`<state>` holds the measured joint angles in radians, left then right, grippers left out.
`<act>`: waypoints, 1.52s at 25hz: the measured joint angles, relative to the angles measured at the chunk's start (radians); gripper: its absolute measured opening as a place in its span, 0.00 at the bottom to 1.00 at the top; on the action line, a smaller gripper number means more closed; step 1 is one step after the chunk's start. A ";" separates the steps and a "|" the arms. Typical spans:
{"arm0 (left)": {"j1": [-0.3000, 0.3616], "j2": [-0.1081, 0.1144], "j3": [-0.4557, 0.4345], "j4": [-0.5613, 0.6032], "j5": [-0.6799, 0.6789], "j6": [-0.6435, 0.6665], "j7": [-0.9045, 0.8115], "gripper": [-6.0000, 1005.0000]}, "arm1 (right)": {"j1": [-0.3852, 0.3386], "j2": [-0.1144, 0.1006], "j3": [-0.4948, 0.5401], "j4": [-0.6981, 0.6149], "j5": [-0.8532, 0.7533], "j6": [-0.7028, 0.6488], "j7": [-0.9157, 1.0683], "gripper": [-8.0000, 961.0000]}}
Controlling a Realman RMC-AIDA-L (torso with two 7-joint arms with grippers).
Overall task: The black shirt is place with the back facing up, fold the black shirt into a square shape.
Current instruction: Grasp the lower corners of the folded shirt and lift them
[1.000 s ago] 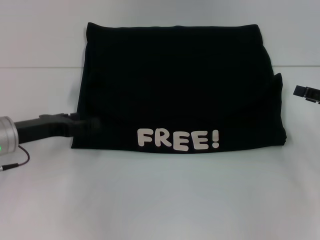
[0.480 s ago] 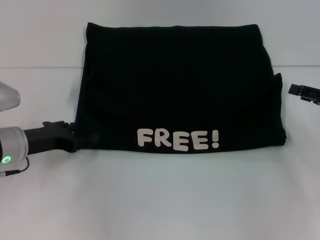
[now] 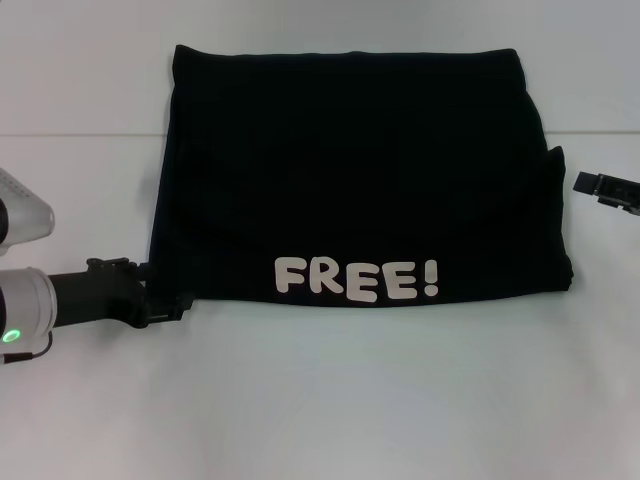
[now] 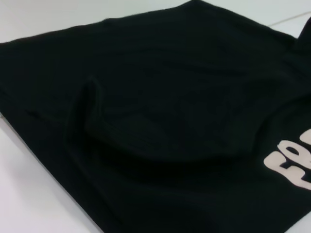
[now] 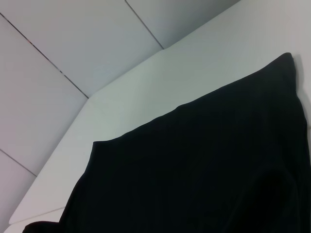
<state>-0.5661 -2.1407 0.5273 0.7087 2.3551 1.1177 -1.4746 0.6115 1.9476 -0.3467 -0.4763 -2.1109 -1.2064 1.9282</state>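
Observation:
The black shirt [image 3: 350, 160] lies folded into a wide rectangle on the white table [image 3: 350, 400]. White lettering "FREE!" [image 3: 356, 278] faces up along its near edge. My left gripper [image 3: 168, 303] is low at the shirt's near left corner; I cannot tell whether it touches the cloth. The left wrist view shows the black shirt [image 4: 160, 111] close up, with a soft ridge and part of the lettering [image 4: 291, 167]. My right gripper [image 3: 603, 188] hovers just off the shirt's right edge, apart from it. In the right wrist view the black shirt [image 5: 204, 174] fills the lower part.
The white table stretches out around the shirt, with a seam line [image 3: 80, 135] running across behind it. In the right wrist view, grey wall panels [image 5: 73, 43] rise past the table's far edge [image 5: 126, 73].
My left arm has come down and toward the table's front, off the shirt's left side to its near corner. The right gripper has edged slightly toward the shirt.

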 joint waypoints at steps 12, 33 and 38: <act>0.002 -0.006 0.012 0.000 0.003 -0.010 -0.001 0.74 | 0.002 0.002 0.000 -0.001 0.000 0.003 0.000 0.65; 0.001 -0.009 0.023 0.032 0.019 -0.003 -0.011 0.05 | -0.003 -0.019 -0.075 -0.008 -0.073 0.000 0.067 0.61; 0.011 -0.009 0.018 0.062 0.021 0.034 -0.021 0.01 | 0.009 -0.029 -0.119 -0.011 -0.142 0.002 0.113 0.61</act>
<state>-0.5548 -2.1501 0.5456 0.7708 2.3760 1.1519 -1.4954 0.6206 1.9190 -0.4654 -0.4874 -2.2529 -1.2039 2.0408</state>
